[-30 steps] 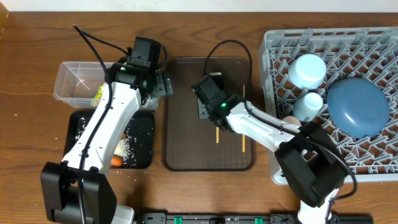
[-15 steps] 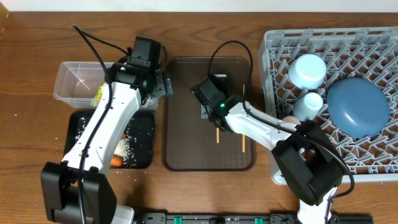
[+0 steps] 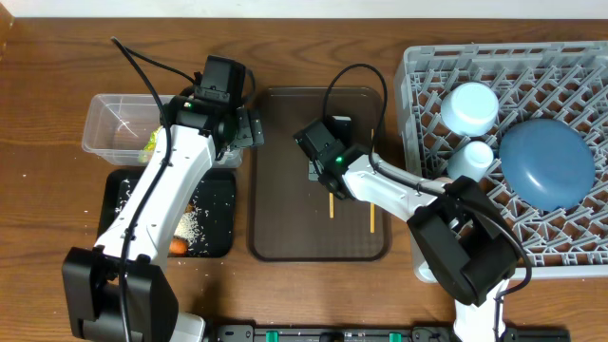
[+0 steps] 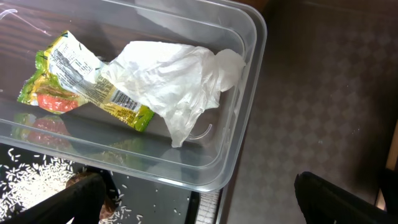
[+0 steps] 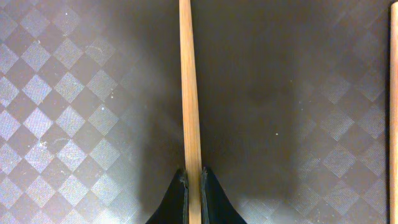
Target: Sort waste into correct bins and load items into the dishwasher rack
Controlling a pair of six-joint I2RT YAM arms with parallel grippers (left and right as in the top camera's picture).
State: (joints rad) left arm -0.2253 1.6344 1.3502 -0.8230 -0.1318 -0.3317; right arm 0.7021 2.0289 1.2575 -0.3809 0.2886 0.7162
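Observation:
In the right wrist view my right gripper (image 5: 193, 171) is shut on a thin wooden chopstick (image 5: 188, 87) lying on the brown tray, both fingertips pressed against its sides. The other chopstick (image 3: 371, 204) lies parallel to its right. My left gripper (image 4: 205, 202) stands open above the corner of the clear tub (image 4: 249, 74), which holds a yellow-green wrapper (image 4: 81, 81) and white paper (image 4: 180, 81). The black tray (image 3: 217, 214) holds rice crumbs (image 3: 190, 225) and an orange piece (image 3: 178, 246). In the grey rack (image 3: 418, 95) sit the dark-blue plate (image 3: 546, 163) and two cups (image 3: 472, 106).
The brown serving tray (image 3: 285, 228) lies between the bins and the rack. Only the right arm reaches over it from the near edge. The right arm's cable loops above the tray's far side.
My right gripper has closed its fingers onto the chopstick and shifted slightly along the brown tray. The left arm has not moved.

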